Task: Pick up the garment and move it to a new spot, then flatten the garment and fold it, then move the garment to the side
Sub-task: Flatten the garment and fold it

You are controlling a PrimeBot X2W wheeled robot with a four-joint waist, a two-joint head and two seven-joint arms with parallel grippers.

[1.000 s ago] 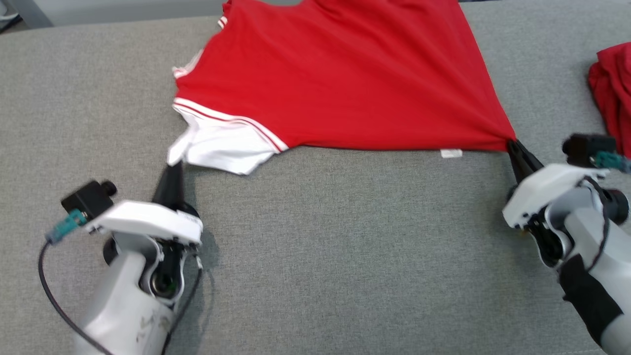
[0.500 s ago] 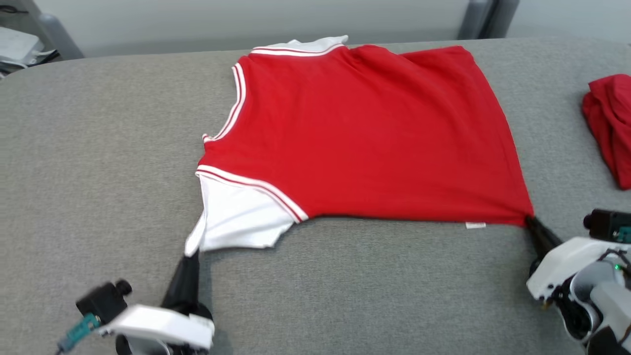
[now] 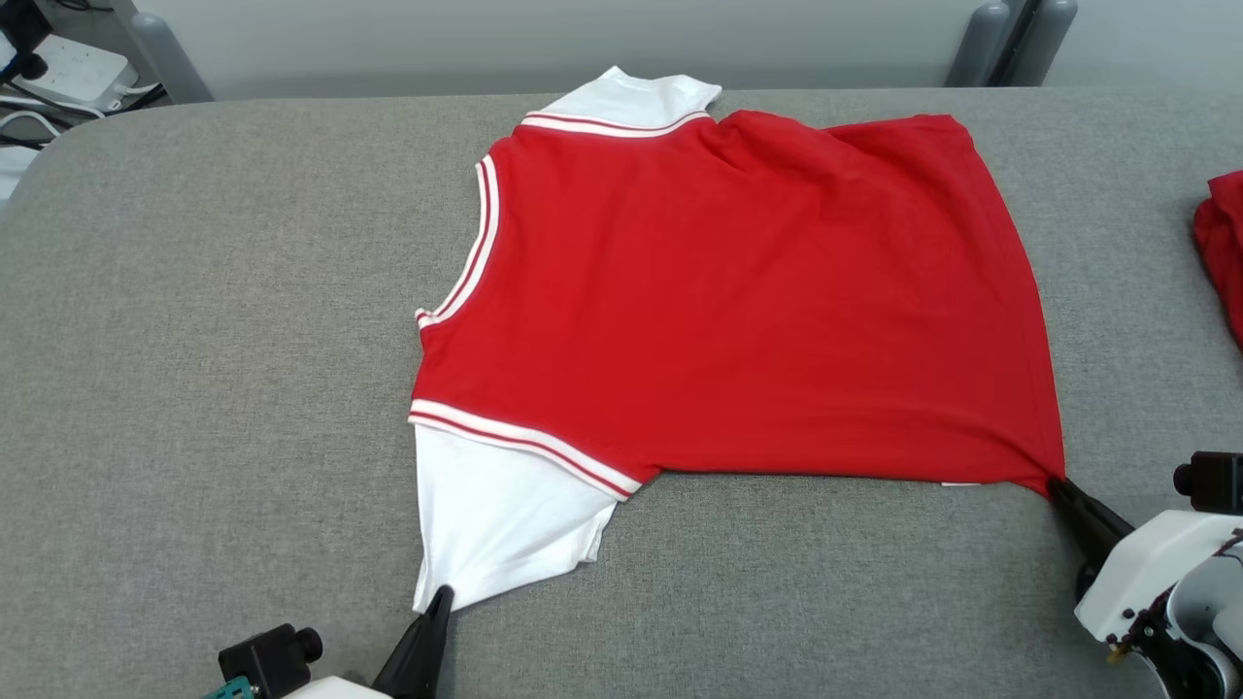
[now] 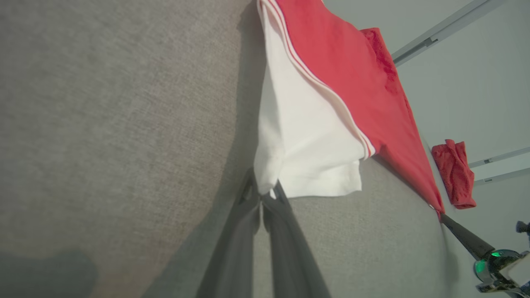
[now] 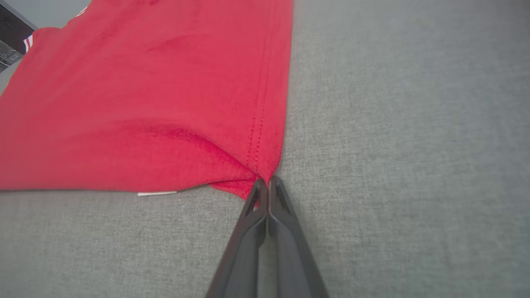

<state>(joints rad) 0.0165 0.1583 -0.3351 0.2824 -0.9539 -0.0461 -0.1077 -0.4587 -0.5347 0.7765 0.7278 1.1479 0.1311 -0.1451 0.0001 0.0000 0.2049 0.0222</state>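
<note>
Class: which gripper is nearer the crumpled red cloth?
Right. The right gripper, shut on the shirt's hem corner, is just left of the cloth; the left gripper, shut on the sleeve, is far to its left.

The garment was bright red in the body, with plain white sleeves. Thin white-and-red stripes edged the armholes and the neckline. A small white tag showed at its hem. The surface was a mottled grey weave. The fingers of the left gripper and the right gripper were dark grey. A second cloth was red too.
</note>
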